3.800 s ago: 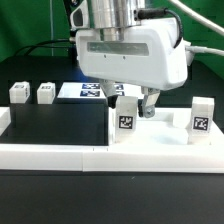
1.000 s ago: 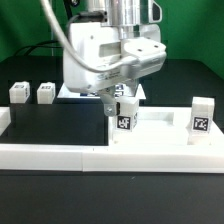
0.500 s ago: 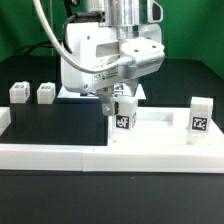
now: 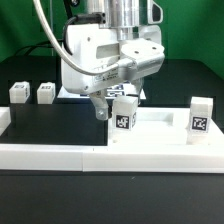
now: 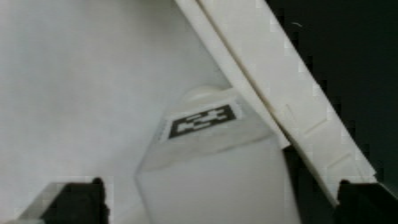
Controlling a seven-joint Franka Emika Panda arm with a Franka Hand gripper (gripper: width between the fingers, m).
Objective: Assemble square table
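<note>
**Exterior view:** The arm's gripper hangs low over the square tabletop. Its jaws are spread wide on either side of an upright leg, which stands at the slab's corner toward the exterior view's left. One dark fingertip shows just beside that leg, apart from it, and the claw holds nothing. A second leg stands at the slab's corner toward the exterior view's right. The tabletop lies against the border wall, which runs across the black table. Behind the wall's end at the exterior view's left, a third leg and a fourth leg lie side by side on the table.

**Wrist view:** The gripper shows both dark fingertips far apart. The upright leg, tag visible, sits between them, gripped by neither.
</note>
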